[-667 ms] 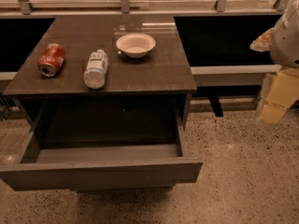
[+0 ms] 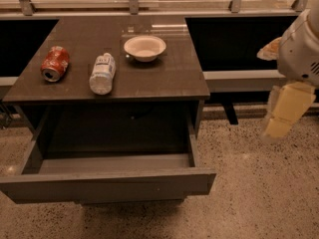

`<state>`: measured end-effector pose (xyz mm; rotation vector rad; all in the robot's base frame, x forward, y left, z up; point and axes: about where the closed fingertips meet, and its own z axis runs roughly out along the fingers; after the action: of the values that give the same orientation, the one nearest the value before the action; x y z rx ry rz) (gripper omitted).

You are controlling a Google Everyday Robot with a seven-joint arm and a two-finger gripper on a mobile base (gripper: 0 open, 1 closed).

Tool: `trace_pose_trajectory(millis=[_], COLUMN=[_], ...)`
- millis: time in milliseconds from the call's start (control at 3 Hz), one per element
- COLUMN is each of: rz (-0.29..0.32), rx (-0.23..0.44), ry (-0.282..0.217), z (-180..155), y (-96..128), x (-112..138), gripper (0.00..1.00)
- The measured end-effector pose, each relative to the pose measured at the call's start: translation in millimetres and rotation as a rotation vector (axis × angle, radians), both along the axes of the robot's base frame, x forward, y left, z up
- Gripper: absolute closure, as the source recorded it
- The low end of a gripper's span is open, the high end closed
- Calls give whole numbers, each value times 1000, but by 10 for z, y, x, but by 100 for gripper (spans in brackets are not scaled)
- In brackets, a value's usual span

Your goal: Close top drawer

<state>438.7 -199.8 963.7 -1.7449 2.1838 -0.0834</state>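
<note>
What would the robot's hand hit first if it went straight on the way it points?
Probably the speckled floor: the hand hangs pointing down, right of the open top drawer; depth is unclear.

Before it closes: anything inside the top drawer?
Nothing visible in the top drawer; its rear is hidden under the tabletop. The gripper hangs to the right, clear of it.
</note>
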Motion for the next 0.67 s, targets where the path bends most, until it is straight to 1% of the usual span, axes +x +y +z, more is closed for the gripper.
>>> trace_pose_trajectory(millis=[333, 667], rz=[84, 163], rx=[52, 146], ry=[-18, 57], z=[-341, -1230], y=[459, 1018], x=[-88, -276], gripper=[18, 49])
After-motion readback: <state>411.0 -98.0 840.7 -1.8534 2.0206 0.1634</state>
